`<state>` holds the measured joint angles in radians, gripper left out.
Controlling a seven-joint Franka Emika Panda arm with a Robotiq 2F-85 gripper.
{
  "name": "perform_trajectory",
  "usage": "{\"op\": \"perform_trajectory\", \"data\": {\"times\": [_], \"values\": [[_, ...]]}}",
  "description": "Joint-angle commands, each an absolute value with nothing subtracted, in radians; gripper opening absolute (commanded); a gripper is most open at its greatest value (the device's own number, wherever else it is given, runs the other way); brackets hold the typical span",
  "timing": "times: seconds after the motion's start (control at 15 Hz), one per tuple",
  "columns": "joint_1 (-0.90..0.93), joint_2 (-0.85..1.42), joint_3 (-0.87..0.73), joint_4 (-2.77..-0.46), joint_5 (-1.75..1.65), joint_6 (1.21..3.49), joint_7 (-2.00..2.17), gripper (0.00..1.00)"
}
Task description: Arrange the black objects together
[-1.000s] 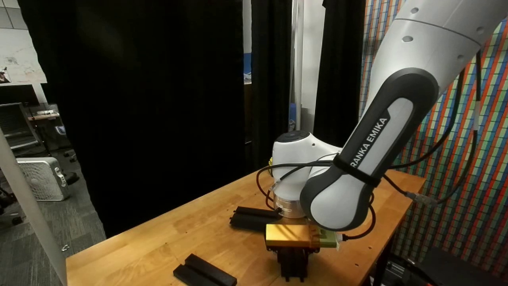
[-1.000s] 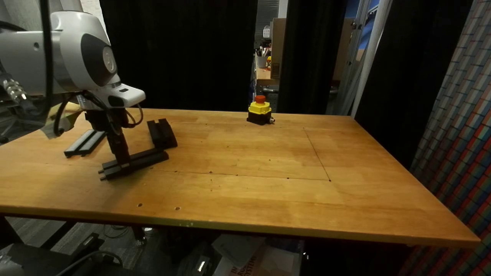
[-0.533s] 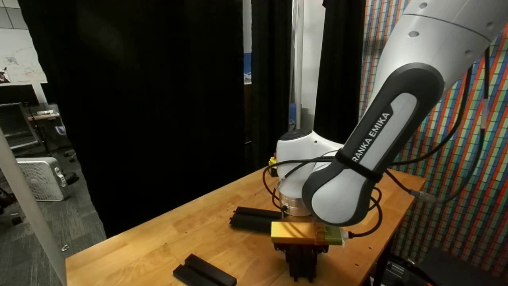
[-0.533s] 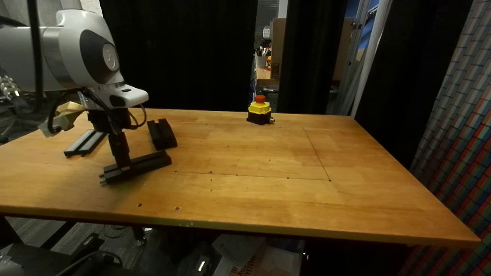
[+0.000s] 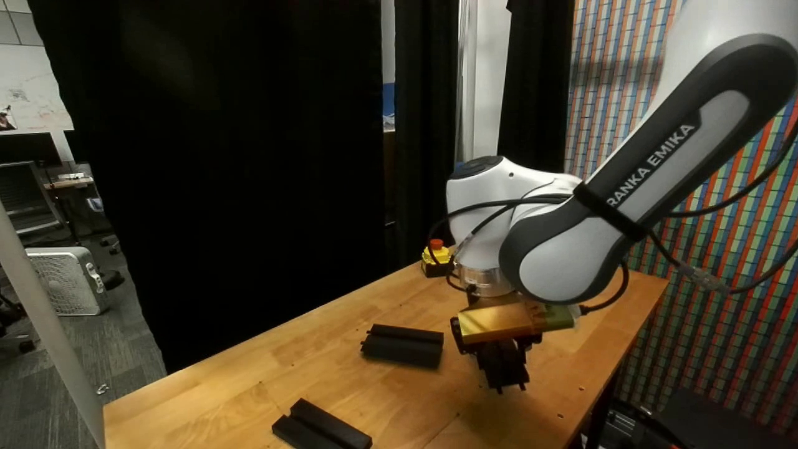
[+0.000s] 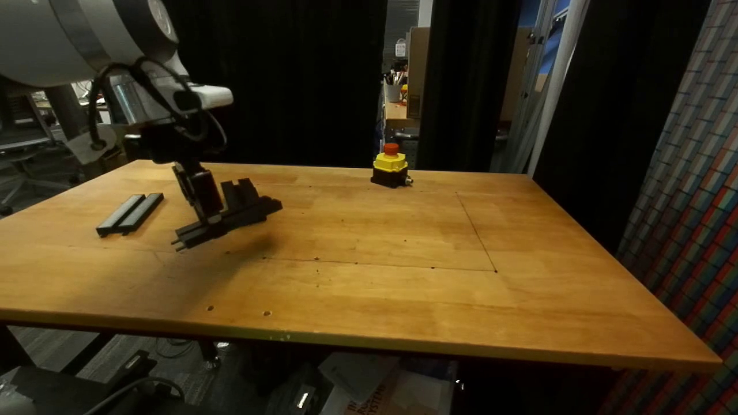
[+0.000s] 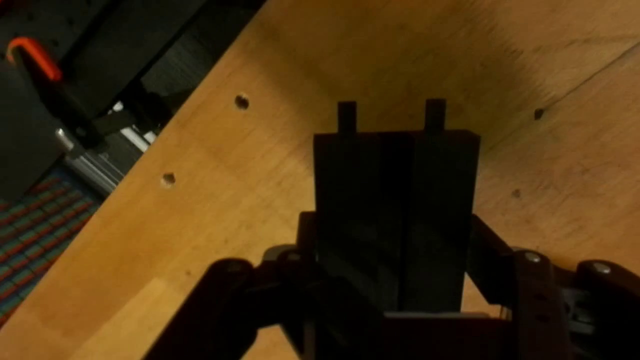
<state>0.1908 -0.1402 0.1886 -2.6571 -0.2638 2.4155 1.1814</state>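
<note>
Black object (image 7: 432,215) hangs tilted, clamped in the end effector (image 7: 393,242), above the table (image 6: 403,302); two others (image 5: 402,349) lie farther left in an exterior view.

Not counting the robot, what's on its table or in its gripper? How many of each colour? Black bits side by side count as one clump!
Yellow and red, on black: 1 (button)
Black: 3 (held clump, lying clump nearer the button, lying clump farther from it)
Total: 4
</note>
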Motion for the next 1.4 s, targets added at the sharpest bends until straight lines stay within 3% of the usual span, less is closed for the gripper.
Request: {"op": "perform_trajectory", "data": {"times": [0.0, 1.33], "values": [[0.158, -0.239, 0.184, -2.625, -0.298, 2.349, 0.96, 0.46], [0.165, 0.029, 0.182, -2.363, -0.151, 2.496, -0.252, 0.46]]}}
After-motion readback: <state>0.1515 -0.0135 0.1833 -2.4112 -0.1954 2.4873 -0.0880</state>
